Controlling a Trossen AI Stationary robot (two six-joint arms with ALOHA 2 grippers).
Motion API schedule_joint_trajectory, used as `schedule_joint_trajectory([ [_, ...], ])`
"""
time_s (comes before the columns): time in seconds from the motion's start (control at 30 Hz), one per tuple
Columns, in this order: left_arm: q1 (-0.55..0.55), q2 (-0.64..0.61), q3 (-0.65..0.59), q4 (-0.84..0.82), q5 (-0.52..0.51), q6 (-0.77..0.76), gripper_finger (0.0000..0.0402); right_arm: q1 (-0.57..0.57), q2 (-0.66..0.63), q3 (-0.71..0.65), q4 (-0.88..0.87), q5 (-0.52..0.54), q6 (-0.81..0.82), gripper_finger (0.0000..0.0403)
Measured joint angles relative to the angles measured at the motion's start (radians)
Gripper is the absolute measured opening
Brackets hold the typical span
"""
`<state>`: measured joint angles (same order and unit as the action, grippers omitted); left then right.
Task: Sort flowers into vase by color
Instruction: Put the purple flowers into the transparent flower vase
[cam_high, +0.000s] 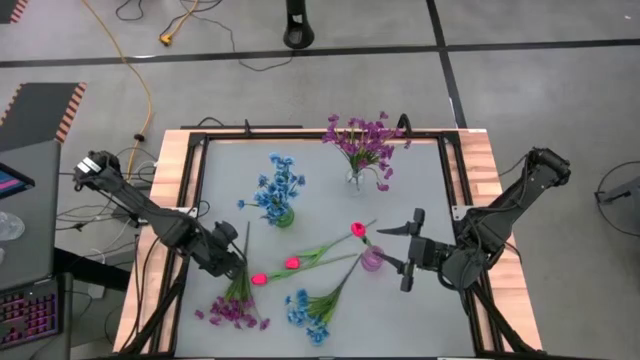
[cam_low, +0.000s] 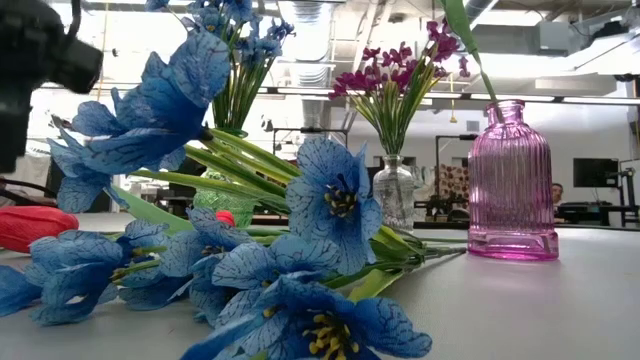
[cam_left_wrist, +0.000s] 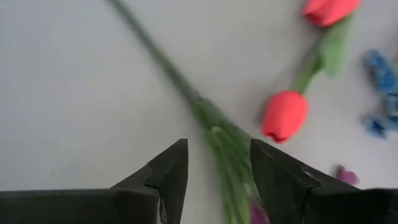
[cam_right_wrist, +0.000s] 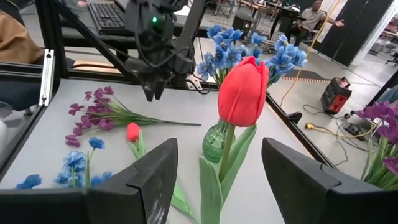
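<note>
A purple sprig (cam_high: 236, 308) lies on the table at the near left, its long green stem (cam_left_wrist: 186, 93) running toward the far edge. My left gripper (cam_left_wrist: 217, 180) is open just above it, one finger on either side of the stem, not touching. Two pink-red tulips (cam_high: 275, 271) and a blue sprig (cam_high: 312, 308) lie flat beside it. One tulip (cam_right_wrist: 242, 90) stands tilted in the pink glass vase (cam_high: 372, 259). My right gripper (cam_high: 400, 250) is open and empty just right of that vase, with the tulip showing between its fingers in the right wrist view.
Blue flowers stand in a green vase (cam_high: 282, 215) at mid-table. Purple flowers stand in a clear vase (cam_high: 355, 178) at the far edge. A raised dark frame (cam_high: 200, 140) borders the table. People sit in the room beyond.
</note>
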<state>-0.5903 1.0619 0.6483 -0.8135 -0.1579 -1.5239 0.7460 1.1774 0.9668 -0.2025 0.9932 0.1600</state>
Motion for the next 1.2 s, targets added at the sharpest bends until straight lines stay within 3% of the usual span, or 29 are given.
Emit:
schedule_joint_trajectory([
  [0.23, 0.002, 0.055, -0.067, 0.088, 0.039, -0.056, 0.016, 0.0, 0.0, 0.0, 0.0, -0.002, 0.0, 0.026],
  [0.77, 0.003, 0.273, -0.066, 0.231, 0.058, -0.093, 0.016, 0.0, 0.0, 0.0, 0.0, -0.026, -0.002, 0.026],
  [1.2, 0.026, 0.293, -0.064, 0.248, 0.075, -0.095, 0.0149, 0.0, 0.001, 0.0, 0.001, -0.027, -0.002, 0.026],
])
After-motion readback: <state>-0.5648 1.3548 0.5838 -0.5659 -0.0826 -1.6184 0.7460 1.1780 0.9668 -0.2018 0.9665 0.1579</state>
